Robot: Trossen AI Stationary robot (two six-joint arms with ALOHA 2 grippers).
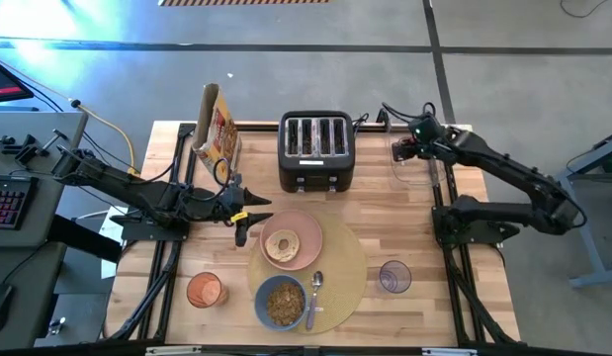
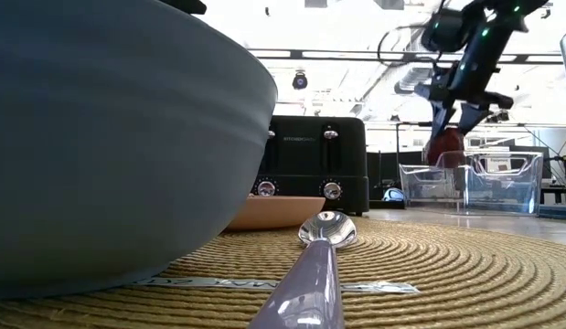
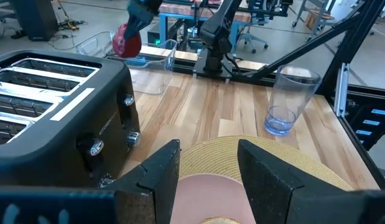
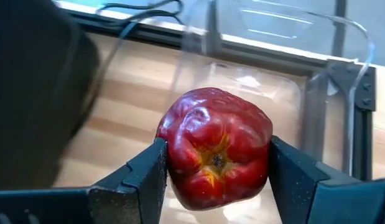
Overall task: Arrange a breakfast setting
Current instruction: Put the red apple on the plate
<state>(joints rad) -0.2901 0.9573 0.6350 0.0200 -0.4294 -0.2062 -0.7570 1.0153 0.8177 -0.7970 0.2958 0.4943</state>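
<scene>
The red apple (image 4: 214, 148) was clamped in the right claw (image 4: 216, 180) above the clear bin (image 4: 329, 74); a slip could be risked if jolted

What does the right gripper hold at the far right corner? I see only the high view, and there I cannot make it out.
Observer: The right wrist view shows the right gripper shut on the red apple, one finger on each side.
Operator: Does the apple rest on the table?
Observer: No. In the low view it hangs in the air, off the table, over the clear bin.
Operator: And does the left gripper hold something?
Observer: No. The left wrist view shows the left gripper open, with nothing between its fingers, over the edge of the pink plate.
</scene>
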